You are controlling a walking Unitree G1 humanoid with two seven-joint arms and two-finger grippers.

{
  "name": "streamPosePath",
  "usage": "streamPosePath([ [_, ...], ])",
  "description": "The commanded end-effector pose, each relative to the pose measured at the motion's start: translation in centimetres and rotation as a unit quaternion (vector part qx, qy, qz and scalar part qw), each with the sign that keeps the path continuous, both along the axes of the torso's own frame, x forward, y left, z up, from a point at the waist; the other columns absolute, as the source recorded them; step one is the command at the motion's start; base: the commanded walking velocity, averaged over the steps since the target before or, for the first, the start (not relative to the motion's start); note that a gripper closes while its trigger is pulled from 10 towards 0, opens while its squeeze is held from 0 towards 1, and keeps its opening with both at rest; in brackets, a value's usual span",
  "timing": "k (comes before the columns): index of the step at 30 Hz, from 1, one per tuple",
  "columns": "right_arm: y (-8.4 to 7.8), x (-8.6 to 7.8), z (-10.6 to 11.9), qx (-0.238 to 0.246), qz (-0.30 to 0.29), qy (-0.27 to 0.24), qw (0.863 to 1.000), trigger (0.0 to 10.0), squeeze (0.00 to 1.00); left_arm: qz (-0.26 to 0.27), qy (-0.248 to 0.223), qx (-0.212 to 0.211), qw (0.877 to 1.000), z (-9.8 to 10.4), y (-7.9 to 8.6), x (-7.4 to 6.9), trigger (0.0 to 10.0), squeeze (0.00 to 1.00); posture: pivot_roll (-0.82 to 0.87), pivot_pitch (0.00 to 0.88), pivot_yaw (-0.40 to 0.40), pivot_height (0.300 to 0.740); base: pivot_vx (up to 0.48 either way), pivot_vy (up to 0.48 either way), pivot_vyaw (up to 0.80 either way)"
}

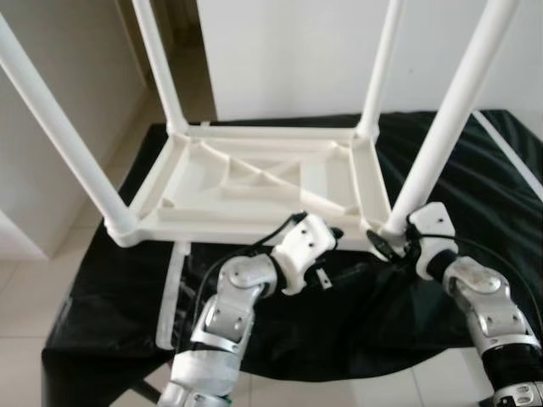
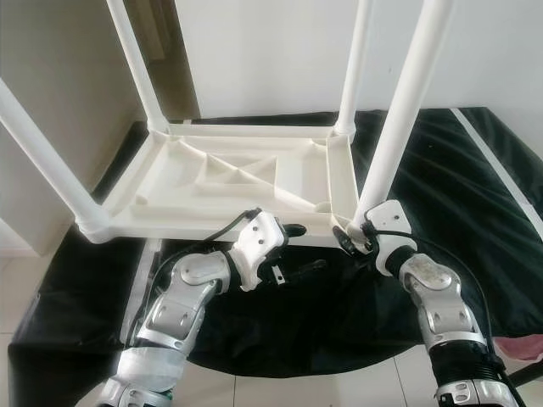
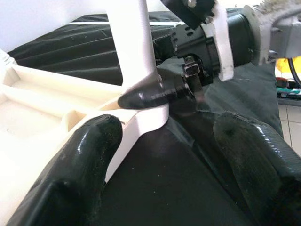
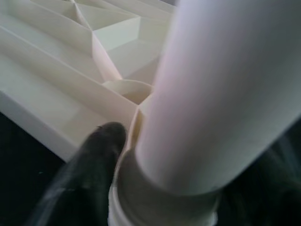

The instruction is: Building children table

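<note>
The white plastic children's table (image 1: 254, 182) lay upside down on a black cloth (image 1: 475, 195), all four legs standing up in its corners. The right gripper (image 1: 383, 239) was at the foot of the near right leg (image 1: 441, 127), its black fingers (image 4: 89, 174) closed around the socket collar there. The left gripper (image 2: 297, 250) hovered just beside the table's near rim, left of that corner, jaws apart and empty.

The step appeared to be seating this last leg. To do it well, the right gripper should have pressed straight down along the leg's axis (it leaned a little in the head views, though the lens might account for that), while the left braced the near rim so the tabletop could not slide on the cloth.

The cloth was draped over a low support on a pale tiled floor (image 1: 25, 305), with white walls (image 1: 288, 51) behind.
</note>
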State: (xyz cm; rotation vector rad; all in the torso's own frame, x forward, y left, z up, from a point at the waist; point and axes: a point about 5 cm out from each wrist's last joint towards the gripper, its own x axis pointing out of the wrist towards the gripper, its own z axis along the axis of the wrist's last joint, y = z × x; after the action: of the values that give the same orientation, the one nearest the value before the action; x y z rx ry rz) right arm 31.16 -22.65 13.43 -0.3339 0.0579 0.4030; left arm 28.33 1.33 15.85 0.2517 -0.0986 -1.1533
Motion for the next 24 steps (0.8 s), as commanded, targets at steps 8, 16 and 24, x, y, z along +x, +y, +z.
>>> streamPosePath([
  [8,-0.5,-0.3,-1.3,-0.022,0.014,0.025,0.999,0.0,0.0,0.09,-0.018,-0.019,0.996,0.6,0.6,0.8,10.0,0.0,-0.04,0.01,0.045,0.74,0.0,0.0,0.0],
  [16,-0.8,0.0,-1.4,-0.007,-0.023,0.028,0.999,10.0,0.0,0.087,-0.017,-0.02,0.996,0.6,0.4,0.9,10.0,0.0,-0.05,0.011,0.049,0.74,0.0,0.0,0.0],
  [24,0.3,0.2,-2.4,0.04,-0.096,0.029,0.994,10.0,0.0,0.085,-0.017,-0.021,0.996,0.6,0.3,0.8,10.0,0.0,-0.05,0.011,0.047,0.74,0.0,0.0,0.0],
])
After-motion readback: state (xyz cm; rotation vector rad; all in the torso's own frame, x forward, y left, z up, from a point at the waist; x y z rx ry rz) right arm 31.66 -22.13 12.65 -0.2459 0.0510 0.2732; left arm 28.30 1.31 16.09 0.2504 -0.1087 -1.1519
